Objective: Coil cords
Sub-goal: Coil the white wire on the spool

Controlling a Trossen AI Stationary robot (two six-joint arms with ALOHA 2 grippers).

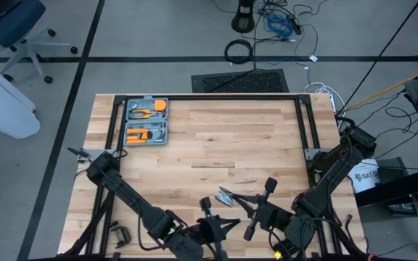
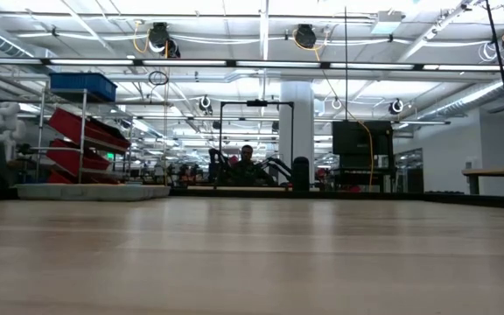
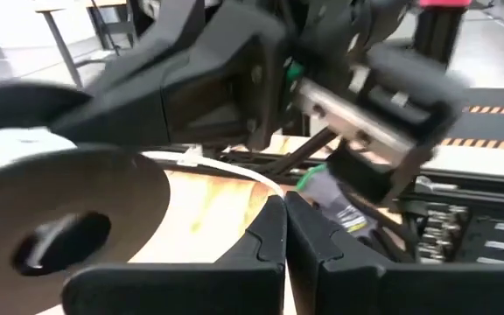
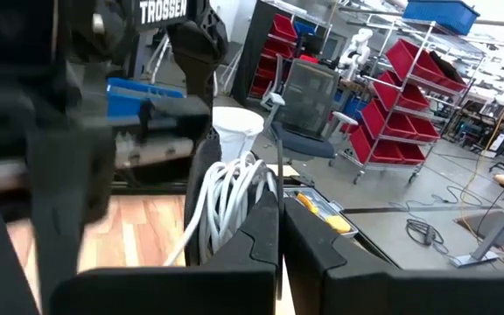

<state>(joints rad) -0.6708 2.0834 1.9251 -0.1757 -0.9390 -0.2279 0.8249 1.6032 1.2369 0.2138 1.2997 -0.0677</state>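
Cord looking coiled, arms raised at the desk's near edge.
White cord (image 4: 226,206) is lying looped beside the reel (image 3: 59,219); both arms' jaws are sitting closed, the right ones gripping a small item.

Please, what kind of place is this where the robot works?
Probably a large robotics lab or workshop: a wooden table with an open grey tool case on it, red shelving racks on wheels, loose floor cables, and high ceilings with hanging cord reels.
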